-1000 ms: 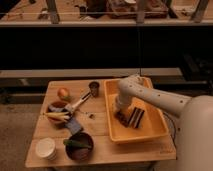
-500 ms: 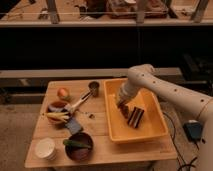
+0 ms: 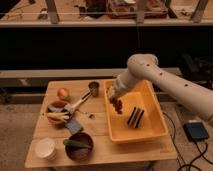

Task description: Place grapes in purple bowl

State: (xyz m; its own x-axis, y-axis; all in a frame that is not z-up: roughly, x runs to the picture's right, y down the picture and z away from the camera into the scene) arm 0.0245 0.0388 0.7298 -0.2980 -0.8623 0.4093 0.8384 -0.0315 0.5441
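Gripper [image 3: 114, 96] over the left part of the yellow tray [image 3: 152, 107], jaws clamped on the grapes [image 3: 118, 105] — the bunch hangs below them, apparently clear of the tray floor, near the striped block [image 3: 135, 116]. Purple bowl [image 3: 80, 156] sits near the front of the surface [image 3: 102, 150], left of the tray, a green item already inside. Carry step, by my reading: rise to clear the tray wall, swing toward the bowl, centre over it, lower close before releasing — a dangling bunch may swing out.
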